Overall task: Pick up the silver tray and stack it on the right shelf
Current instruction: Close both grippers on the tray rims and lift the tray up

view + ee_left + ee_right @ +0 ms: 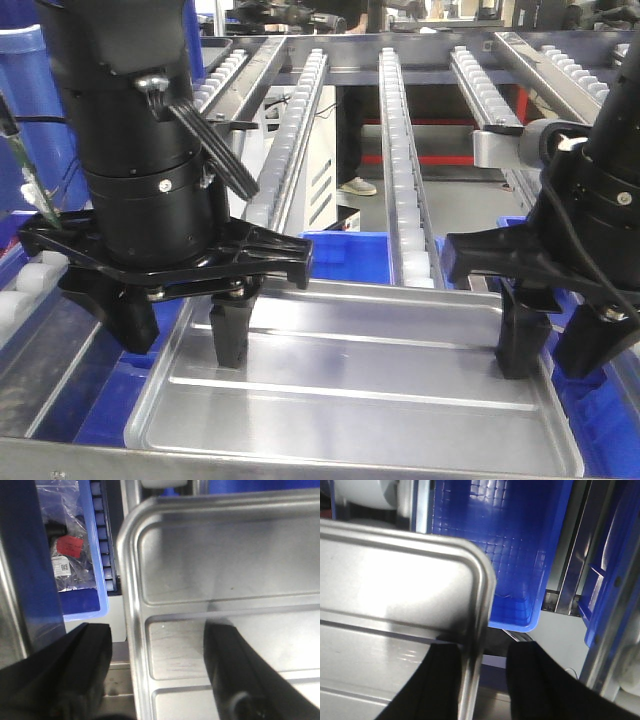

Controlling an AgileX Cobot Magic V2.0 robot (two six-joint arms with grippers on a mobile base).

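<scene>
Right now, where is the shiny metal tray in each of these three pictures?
Front view: the silver tray fills the lower middle.
Left wrist view: the silver tray fills the right side, its rounded corner upper left.
Right wrist view: the silver tray fills the left side, its rounded corner upper middle.
Shared landmark: the long rib across its base shows in all three.

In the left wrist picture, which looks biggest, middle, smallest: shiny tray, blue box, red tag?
Largest: shiny rectangular silver metal tray.
Then the light blue plastic box, partly cut off.
Smallest: little red tag inside it.
</scene>
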